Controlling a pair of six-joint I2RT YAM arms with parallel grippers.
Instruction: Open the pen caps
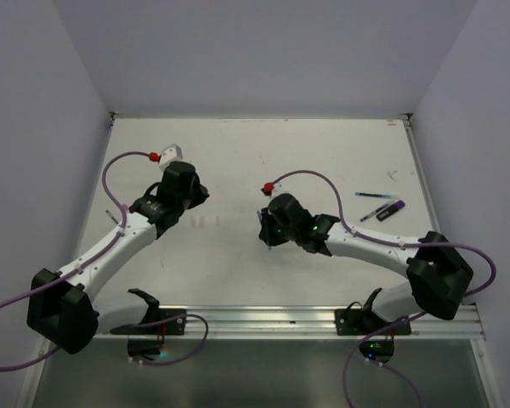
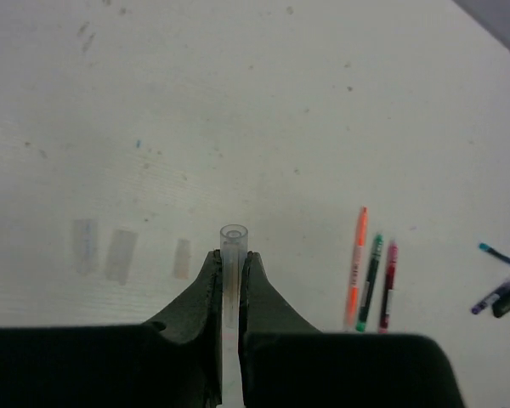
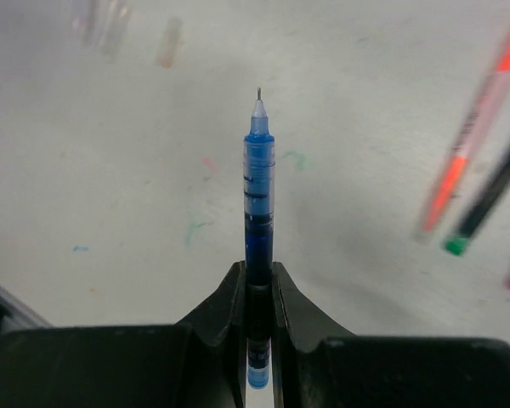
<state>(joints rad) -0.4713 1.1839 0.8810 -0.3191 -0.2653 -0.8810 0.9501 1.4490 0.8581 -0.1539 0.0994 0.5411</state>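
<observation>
White desk, grey walls, a few ink scuffs. Left jaws are clamped on a clear pen cap, its open mouth just past the tips. Right jaws are clamped low on the blue pen, bare nib well ahead of the tips, so I judge this cap is off. The cap looks light, thin and slick: easy to squirt out or crush, so pinch mid-length, gently. Blurry bits left of the left jaws are probably loose caps. More pens lie to their right.
</observation>
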